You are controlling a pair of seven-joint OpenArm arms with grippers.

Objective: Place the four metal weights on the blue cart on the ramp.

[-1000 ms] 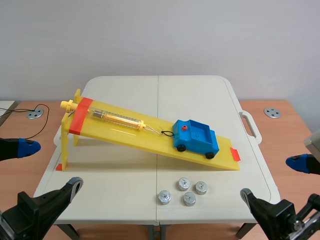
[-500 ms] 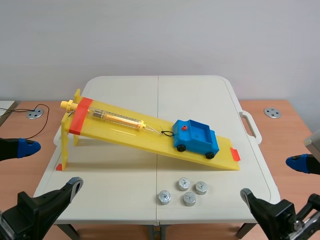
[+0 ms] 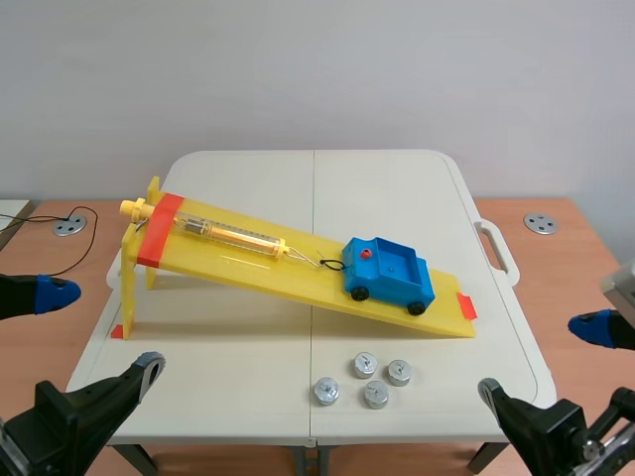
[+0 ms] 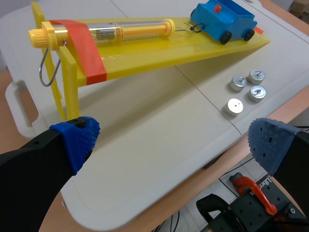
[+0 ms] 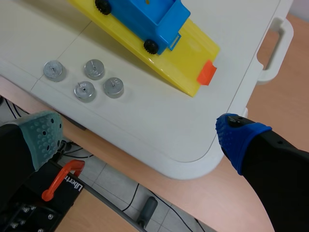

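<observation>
A blue cart [image 3: 389, 273] rests low on the yellow ramp [image 3: 248, 260], hooked to a yellow spring scale [image 3: 228, 235]. Several silver metal weights [image 3: 365, 365] lie in a cluster on the white table in front of the ramp's low end. My left gripper [image 3: 99, 332] hangs open at the table's near left corner, well clear of the weights [image 4: 234, 106] and the cart [image 4: 223, 19]. My right gripper [image 3: 544, 359] hangs open at the near right corner. The weights [image 5: 84, 91] lie ahead of its left finger and the cart [image 5: 145, 19] lies farther ahead. Neither gripper holds anything.
The folding table [image 3: 248, 347] has a carry handle [image 3: 496, 248] on its right edge. Wooden desks flank it, each bearing a round silver disc [image 3: 541, 223], and a black cable [image 3: 74, 213] lies on the left one. A red clamp [image 5: 60, 179] sits below the table's front edge.
My right gripper has barely moved. The cart, the weights and the left arm have not moved.
</observation>
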